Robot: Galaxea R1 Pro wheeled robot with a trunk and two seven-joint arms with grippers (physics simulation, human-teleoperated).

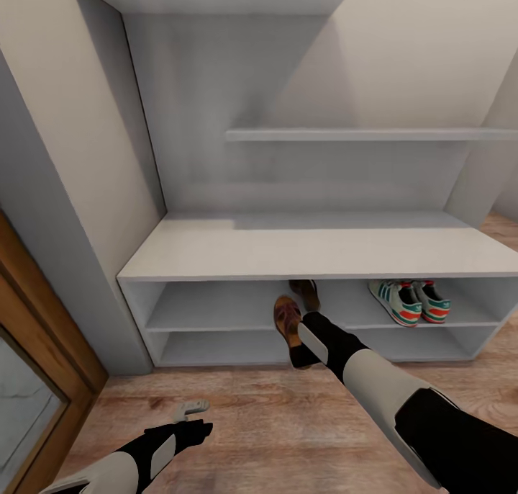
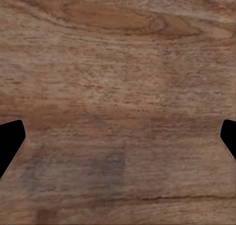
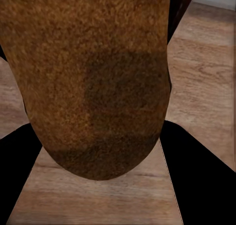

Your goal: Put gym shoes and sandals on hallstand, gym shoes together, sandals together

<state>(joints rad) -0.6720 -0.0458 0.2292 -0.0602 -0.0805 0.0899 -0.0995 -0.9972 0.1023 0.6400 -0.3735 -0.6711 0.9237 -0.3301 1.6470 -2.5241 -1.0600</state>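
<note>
At the hallstand [image 1: 316, 253] front, right end effector [image 1: 306, 335] clenched on a sandal [image 1: 288, 320].

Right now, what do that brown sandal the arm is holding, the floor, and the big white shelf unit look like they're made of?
The sandal in the right end effector looks like matte brown leather or suede: its surface is grainy and fuzzy. The floor looks like wood planks, with visible grain and a knot. The hallstand looks like smooth painted board, a flat pale grey-white without grain; this is a render, so these are guesses.

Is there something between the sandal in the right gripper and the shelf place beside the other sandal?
Nothing visible blocks it. The held sandal hangs at the open shelf front of the hallstand, next to the other sandal. The gym shoes sit farther along.
</note>
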